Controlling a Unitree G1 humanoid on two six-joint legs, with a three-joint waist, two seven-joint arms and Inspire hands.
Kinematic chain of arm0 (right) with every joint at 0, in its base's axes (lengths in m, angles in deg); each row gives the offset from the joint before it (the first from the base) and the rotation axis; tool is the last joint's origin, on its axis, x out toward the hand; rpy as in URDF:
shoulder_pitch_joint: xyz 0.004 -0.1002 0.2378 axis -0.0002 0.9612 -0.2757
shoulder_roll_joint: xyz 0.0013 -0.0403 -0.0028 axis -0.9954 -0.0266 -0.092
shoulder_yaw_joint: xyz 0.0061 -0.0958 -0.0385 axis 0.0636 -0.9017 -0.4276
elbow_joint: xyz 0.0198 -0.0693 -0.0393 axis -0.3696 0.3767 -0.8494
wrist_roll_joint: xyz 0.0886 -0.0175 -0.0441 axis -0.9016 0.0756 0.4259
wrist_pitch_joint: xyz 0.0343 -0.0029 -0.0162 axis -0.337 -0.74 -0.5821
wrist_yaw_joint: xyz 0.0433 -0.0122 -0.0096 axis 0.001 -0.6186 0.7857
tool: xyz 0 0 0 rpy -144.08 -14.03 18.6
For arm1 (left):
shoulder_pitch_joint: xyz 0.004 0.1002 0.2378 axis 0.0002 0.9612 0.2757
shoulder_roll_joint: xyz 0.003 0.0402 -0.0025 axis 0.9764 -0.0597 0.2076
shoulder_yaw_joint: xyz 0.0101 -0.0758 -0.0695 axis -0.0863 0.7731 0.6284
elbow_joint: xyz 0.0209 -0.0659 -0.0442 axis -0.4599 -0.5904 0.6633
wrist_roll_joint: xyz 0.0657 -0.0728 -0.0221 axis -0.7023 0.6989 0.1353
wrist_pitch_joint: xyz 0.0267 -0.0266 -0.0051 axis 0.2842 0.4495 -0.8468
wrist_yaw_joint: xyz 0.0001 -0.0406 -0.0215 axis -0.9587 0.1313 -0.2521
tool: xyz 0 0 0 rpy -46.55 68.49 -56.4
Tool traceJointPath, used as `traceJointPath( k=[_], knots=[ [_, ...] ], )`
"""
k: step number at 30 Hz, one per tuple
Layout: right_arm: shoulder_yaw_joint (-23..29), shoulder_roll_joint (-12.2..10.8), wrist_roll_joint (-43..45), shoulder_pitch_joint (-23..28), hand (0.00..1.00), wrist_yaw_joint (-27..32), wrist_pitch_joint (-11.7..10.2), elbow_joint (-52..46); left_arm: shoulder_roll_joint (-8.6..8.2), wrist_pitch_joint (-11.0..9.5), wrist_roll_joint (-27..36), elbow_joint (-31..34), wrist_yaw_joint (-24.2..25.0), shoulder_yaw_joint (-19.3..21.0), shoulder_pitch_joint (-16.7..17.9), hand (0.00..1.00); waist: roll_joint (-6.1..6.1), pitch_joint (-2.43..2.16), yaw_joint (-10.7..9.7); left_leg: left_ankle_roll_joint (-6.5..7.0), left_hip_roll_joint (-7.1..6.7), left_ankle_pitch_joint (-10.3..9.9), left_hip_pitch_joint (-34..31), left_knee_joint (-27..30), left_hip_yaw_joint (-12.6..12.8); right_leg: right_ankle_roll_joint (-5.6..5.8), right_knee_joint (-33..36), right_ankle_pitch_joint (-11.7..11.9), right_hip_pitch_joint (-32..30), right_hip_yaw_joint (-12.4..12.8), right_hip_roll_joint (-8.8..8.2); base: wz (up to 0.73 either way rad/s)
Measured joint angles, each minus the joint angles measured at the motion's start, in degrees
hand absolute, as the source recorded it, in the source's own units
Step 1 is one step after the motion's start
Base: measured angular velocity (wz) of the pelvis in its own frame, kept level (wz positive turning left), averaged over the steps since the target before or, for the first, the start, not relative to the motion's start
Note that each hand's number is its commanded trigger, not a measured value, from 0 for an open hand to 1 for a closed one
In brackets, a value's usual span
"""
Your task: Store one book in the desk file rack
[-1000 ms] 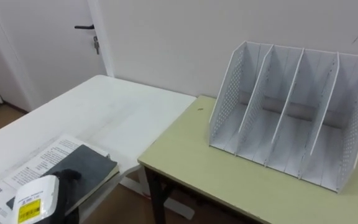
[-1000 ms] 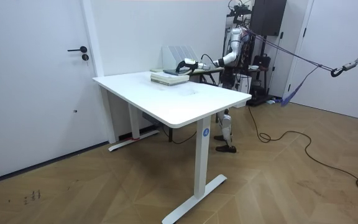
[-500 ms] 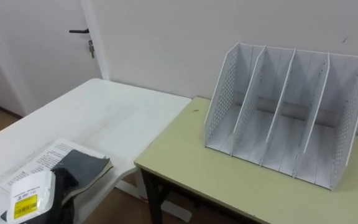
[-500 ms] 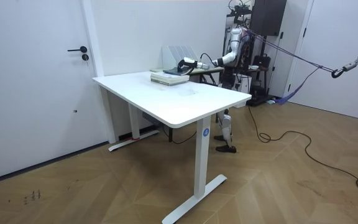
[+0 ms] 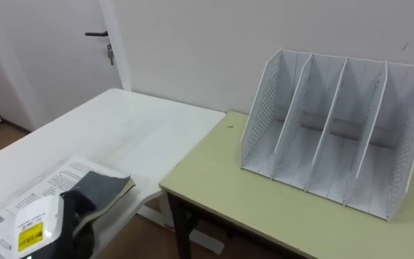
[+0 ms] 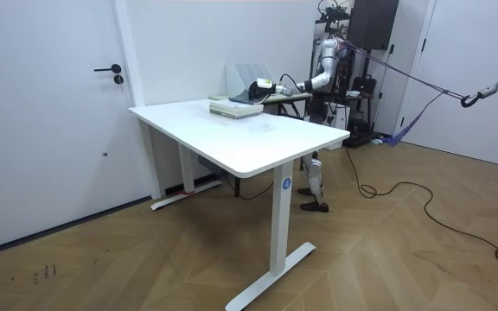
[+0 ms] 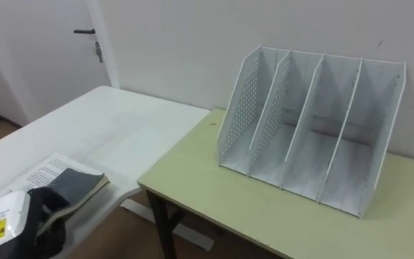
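the book (image 5: 105, 188), dark-covered, is at the lower left of the frame, tilted up off the printed book beneath it, on the white bench (image 5: 128, 133). its pale page edge faces right, close to that bench's right edge. the left hand (image 5: 76, 208) comes in from the lower left corner and its dark fingers sit at the book's near corner; whether they are open or gripping the book cannot be told.

the green bench (image 5: 221, 188) stands just beside the white one, their edges meeting in mid-frame, with floor showing below the corner. the rack (image 5: 336, 137) stands upright at the right of the frame, toward the back of the green bench near the wall, its four slots opening toward the lower left. bare bench top lies in front of the slots and between rack and book. a door (image 5: 49, 50) is at upper left.

in the room view the robot stands at the far side of the white bench, one arm reaching over the book.
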Motion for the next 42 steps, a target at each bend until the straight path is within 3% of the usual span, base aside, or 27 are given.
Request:
traceJointPath(
  k=[3, 6, 9, 11, 15, 18, 22, 24, 32, 36, 38, 42],
  knots=[
    [0.00, 0.73, -0.21, -0.01, 0.00, -1.56, -0.70, -5.54, -0.04, -3.11, 4.44, 2.67, 1.45, -0.06, 0.22, 1.00, -0.27, 0.21, 0.92, 0.03, 0.05, 0.03, -0.61, 0.15, 0.00, -0.04, -0.01, 0.22, -0.70, -0.35, -0.08, 0.01],
    [0.00, 0.82, -1.22, 0.35, 0.00, -4.55, -3.56, -11.83, -0.01, -4.24, 11.57, 5.10, 3.41, -0.01, 0.63, 1.00, -0.62, 0.45, 1.53, 0.03, 0.15, 0.04, -0.39, 0.16, -0.29, -0.12, -0.15, 0.34, -0.14, -0.63, -0.02, 0.01],
    [-0.23, 0.67, -1.56, 0.68, 0.00, -8.29, -6.55, -19.89, -0.02, -6.92, 17.05, 9.35, 5.79, -0.21, 0.63, 1.00, -0.88, 0.59, 2.35, 0.03, 0.08, 0.04, -0.53, 0.15, -0.66, -0.11, -0.21, 0.33, -0.33, -0.79, -0.11, 0.02],
    [-2.21, 0.46, -2.62, 1.19, 0.00, -10.11, -7.65, -26.17, -0.06, -9.69, 22.20, 11.05, 7.86, -0.74, 0.70, 1.00, -1.06, 0.61, 3.62, 0.03, 0.16, 0.04, -0.35, 0.11, -0.30, -0.08, -0.24, 0.31, -0.21, -0.61, -0.08, -0.03],
    [-5.48, 0.24, -5.12, 2.10, 0.00, -13.41, -9.93, -33.30, -0.06, -11.72, 32.38, 12.03, 10.94, -2.25, 0.79, 1.00, -1.52, 0.85, 3.93, 0.03, 0.15, 0.04, -0.41, 0.00, -0.35, -0.08, -0.34, 0.31, -0.19, -0.89, -0.13, 0.00],
    [-6.92, -0.25, -7.52, 1.60, 0.00, -16.15, -11.22, -34.30, -0.03, -11.95, 43.46, 12.02, 13.96, -3.59, 0.78, 1.00, -2.15, 1.21, 3.79, 0.03, 0.16, 0.04, -0.55, 0.03, -0.40, -0.08, -0.25, 0.31, 0.18, -1.66, -0.19, 0.05],
    [-8.92, 0.42, -9.84, 1.69, 0.00, -20.52, -11.32, -36.99, -0.04, -11.99, 58.43, 12.03, 19.74, -4.70, 0.76, 1.00, -2.56, 1.18, 3.98, 0.03, 0.36, 0.04, -0.70, 0.07, -0.41, -0.08, -0.14, 0.31, -0.05, -1.51, -0.32, 0.00],
    [-8.96, 0.52, -12.15, 1.62, 0.00, -22.64, -11.32, -38.72, -0.05, -12.00, 62.35, 12.03, 22.88, -4.78, 0.71, 1.00, -2.58, 1.16, 4.10, 0.03, 0.36, 0.04, -0.75, 0.10, -0.18, -0.07, -0.10, 0.31, -0.23, -1.17, -0.31, -0.06],
    [-8.58, 1.08, -28.40, 1.12, 0.00, -30.72, -11.24, -47.82, 0.55, -12.04, 87.29, 12.07, 37.53, -4.83, 0.35, 1.00, -3.10, 1.18, 5.01, 0.02, 0.49, 0.03, -1.16, 0.54, -0.26, -0.07, 0.33, 0.31, -0.57, -1.51, -0.49, 0.00],
    [-8.32, 0.97, -33.50, 0.04, 0.00, -33.97, -10.90, -49.59, 0.65, -11.93, 94.79, 12.07, 41.43, -4.65, 0.36, 1.00, -3.11, 1.67, 5.03, 0.02, 0.45, 0.03, -1.39, 1.02, -0.23, -0.08, 0.92, 0.29, -0.93, -1.13, -0.53, -0.03],
    [-7.56, 0.98, -36.68, -0.66, 0.00, -35.91, -9.67, -49.86, 0.66, -11.67, 98.35, 12.07, 44.22, -4.50, 0.45, 1.00, -3.37, 2.03, 5.12, 0.02, 0.41, 0.02, -1.59, 1.12, -0.25, -0.07, 1.07, 0.27, -1.39, -1.04, -0.59, -0.02],
    [-4.20, 0.97, -41.31, -0.68, 0.00, -38.21, -6.88, -50.74, 0.70, -9.40, 102.49, 11.59, 48.76, -3.70, 0.43, 1.00, -4.12, 1.62, 5.36, 0.04, 0.32, 0.00, -2.73, 1.40, -0.34, -0.06, 2.00, 0.23, -2.63, -1.08, -0.76, 0.00]
  ],
)
